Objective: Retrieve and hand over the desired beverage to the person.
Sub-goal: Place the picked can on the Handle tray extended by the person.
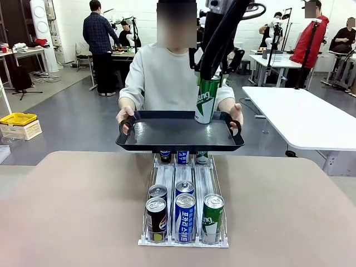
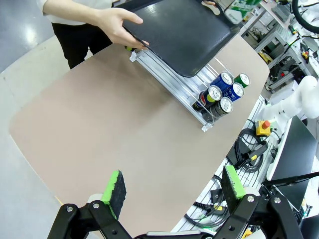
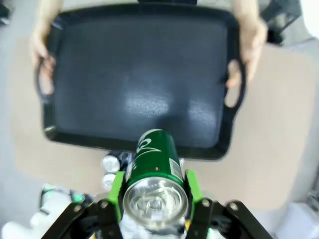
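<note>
Our right claw (image 3: pixel 154 191) clamps the green can (image 1: pixel 207 100) over the black tray (image 1: pixel 167 136) the person (image 1: pixel 167 78) holds out; our left claw (image 2: pixel 172 186) gapes empty. We should settle it upright, releasing only once it stands.
</note>
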You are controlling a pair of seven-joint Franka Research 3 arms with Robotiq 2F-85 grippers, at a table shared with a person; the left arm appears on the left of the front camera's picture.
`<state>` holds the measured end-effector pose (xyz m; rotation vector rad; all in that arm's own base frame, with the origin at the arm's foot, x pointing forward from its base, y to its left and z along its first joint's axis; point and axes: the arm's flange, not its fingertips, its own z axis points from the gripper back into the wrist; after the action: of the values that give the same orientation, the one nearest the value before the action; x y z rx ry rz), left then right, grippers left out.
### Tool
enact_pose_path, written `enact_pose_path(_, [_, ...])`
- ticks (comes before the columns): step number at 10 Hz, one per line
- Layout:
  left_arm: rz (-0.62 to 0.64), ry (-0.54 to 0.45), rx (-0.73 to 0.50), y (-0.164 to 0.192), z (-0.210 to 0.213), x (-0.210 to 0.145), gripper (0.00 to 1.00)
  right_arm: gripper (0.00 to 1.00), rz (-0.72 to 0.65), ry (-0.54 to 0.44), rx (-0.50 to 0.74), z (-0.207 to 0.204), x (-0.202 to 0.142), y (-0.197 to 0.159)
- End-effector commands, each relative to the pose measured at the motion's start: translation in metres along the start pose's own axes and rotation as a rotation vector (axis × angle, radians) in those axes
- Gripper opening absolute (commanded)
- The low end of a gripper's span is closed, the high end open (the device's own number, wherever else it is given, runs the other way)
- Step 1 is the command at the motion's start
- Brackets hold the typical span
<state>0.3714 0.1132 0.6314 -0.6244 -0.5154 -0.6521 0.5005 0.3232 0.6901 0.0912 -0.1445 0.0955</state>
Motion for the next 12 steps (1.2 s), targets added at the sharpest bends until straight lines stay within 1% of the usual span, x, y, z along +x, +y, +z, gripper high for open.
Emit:
enact_pose_path(1, [-0.009, -0.010, -0.012, 0.000, 0.001, -0.001, 1.00, 0.58, 0.000, 0.038, -0.039, -0.005, 0.036, 0.016])
enact_pose_path(2, [-0.009, -0.010, -0.012, 0.000, 0.001, -0.001, 1.00, 0.58, 0.008, 0.056, -0.049, -0.019, 0.045, 0.019])
enact_pose_path(4, [-0.009, -0.010, -0.012, 0.000, 0.001, -0.001, 1.00, 0.58, -0.005, 0.054, -0.087, -0.038, 0.057, 0.021])
enact_pose_path(8, [-0.009, -0.010, -0.012, 0.000, 0.001, -0.001, 1.00, 0.58, -0.035, 0.065, -0.124, -0.055, 0.069, 0.011])
enact_pose_path(12, [-0.009, -0.010, -0.012, 0.000, 0.001, -0.001, 1.00, 0.58, -0.038, 0.122, -0.128, -0.069, 0.075, 0.006])
